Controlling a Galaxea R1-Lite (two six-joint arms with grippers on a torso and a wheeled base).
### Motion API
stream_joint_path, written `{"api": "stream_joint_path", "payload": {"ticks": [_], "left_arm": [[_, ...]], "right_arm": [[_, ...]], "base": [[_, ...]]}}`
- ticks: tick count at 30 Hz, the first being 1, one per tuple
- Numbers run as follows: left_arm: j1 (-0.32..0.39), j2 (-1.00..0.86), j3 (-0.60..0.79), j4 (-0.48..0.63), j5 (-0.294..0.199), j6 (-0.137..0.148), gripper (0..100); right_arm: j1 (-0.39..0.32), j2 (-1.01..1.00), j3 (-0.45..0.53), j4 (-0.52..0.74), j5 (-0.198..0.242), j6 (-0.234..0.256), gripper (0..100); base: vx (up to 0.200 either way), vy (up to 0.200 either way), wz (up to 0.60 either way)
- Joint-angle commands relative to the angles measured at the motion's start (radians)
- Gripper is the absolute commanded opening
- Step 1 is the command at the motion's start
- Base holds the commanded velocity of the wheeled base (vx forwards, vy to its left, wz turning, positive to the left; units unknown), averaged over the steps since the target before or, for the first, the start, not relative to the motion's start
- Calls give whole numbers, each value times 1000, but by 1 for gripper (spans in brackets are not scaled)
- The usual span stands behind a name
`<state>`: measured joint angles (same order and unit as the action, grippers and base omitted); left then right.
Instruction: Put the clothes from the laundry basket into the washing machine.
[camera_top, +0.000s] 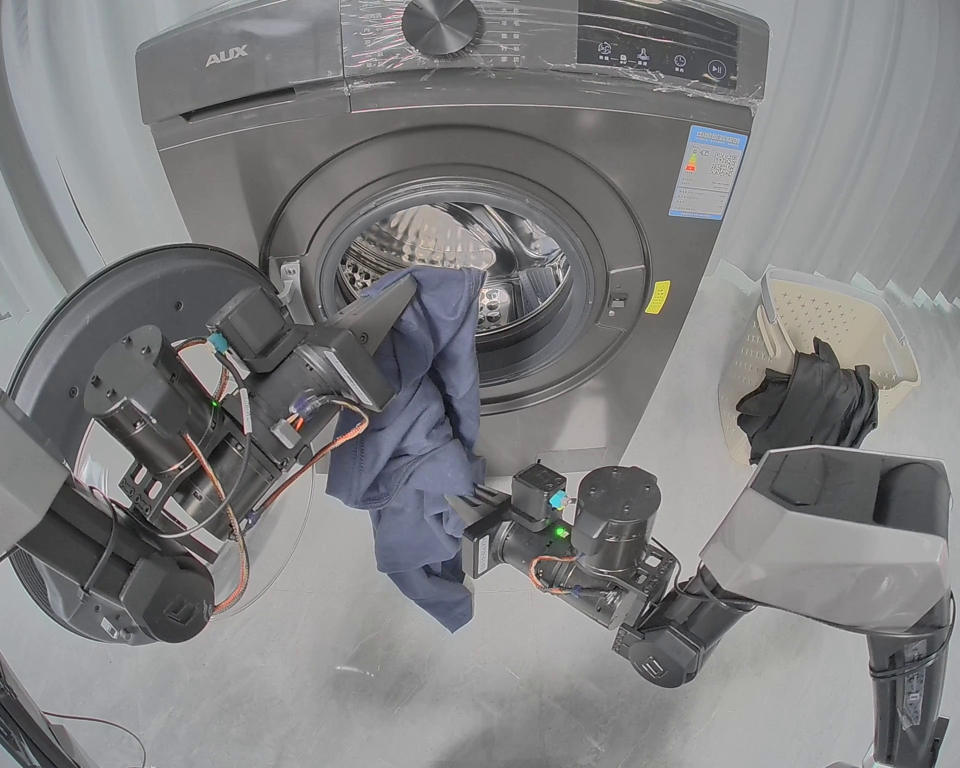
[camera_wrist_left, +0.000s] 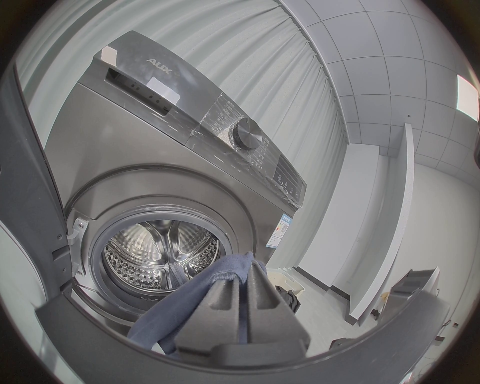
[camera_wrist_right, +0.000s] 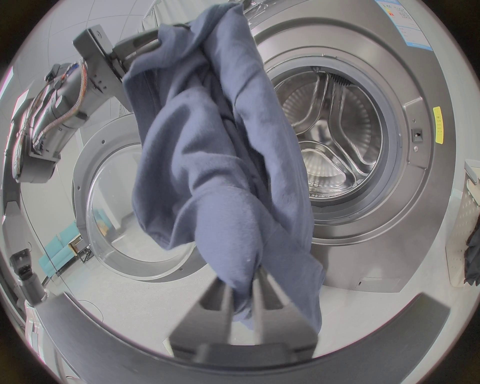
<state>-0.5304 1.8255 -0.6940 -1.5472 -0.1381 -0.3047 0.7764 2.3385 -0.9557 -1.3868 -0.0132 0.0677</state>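
Pinching the blue garment (camera_top: 430, 400), left gripper (camera_top: 408, 287) and right gripper (camera_top: 462, 506) have fingers (camera_wrist_right: 280, 320) clamped

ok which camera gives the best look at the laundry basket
The head view: the laundry basket stands beside the washing machine, black clothes draped over its rim. The left wrist view shows it small and far off; the right wrist view catches one edge.
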Motion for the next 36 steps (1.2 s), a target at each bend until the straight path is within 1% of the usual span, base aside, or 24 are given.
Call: {"api": "stream_joint_path", "payload": {"ticks": [1, 6, 9, 12, 14, 16, 18, 19, 21, 24, 26, 28, 30, 33, 34, 36], "left_arm": [[20, 15, -1, 1, 0, -1, 0], [36, 20, -4, 1, 0, -5, 0], [52, 24, -9, 1, 2, -11, 0], [63, 32, -9, 1, 2, -17, 0], [67, 37, -9, 1, 2, -17, 0], [75, 51, -9, 1, 3, -17, 0], [78, 52, -7, 1, 5, -17, 0], [78, 52, -5, 1, 15, -17, 0], [75, 49, -2, 1, 17, -17, 0], [66, 41, 13, -1, 17, -17, 0], [64, 41, 25, -1, 15, -17, 0], [64, 40, 42, -1, 12, -16, 0], [63, 40, 54, -1, 8, -14, 0], [61, 40, 67, -2, 5, -11, 0], [61, 40, 73, -2, 5, -10, 0], [63, 38, 74, -2, 5, -10, 0]], "right_arm": [[-3, -114, 83, 0, -1, 1, 0], [-40, -294, 249, 3, -1, -2, 0], [-95, -393, 361, 5, 1, -11, 0], [-155, -453, 408, 2, 10, -6, 0], [-175, -475, 423, -6, 16, -3, 0], [-200, -524, 451, -11, 41, -2, 0], [-203, -545, 456, -14, 48, 0, 0], [-204, -574, 460, -15, 55, 14, 0], [-204, -590, 459, -21, 56, 27, 0], [-207, -597, 453, -64, 55, 44, 0], [-223, -596, 433, -89, 53, 50, 0], [-252, -596, 393, -90, 50, 54, 0], [-261, -597, 361, -93, 50, 55, 0], [-270, -597, 339, -97, 48, 61, 0], [-290, -599, 318, -98, 45, 72, 0], [-299, -601, 315, -98, 45, 73, 0]], "base": [[0, 0, 0], [0, 0, 0], [0, 0, 0], [0, 0, 0], [0, 0, 0], [0, 0, 0], [0, 0, 0], [0, 0, 0], [0, 0, 0], [0, 0, 0], [0, 0, 0], [0, 0, 0], [0, 0, 0], [0, 0, 0], [0, 0, 0], [0, 0, 0]]}}
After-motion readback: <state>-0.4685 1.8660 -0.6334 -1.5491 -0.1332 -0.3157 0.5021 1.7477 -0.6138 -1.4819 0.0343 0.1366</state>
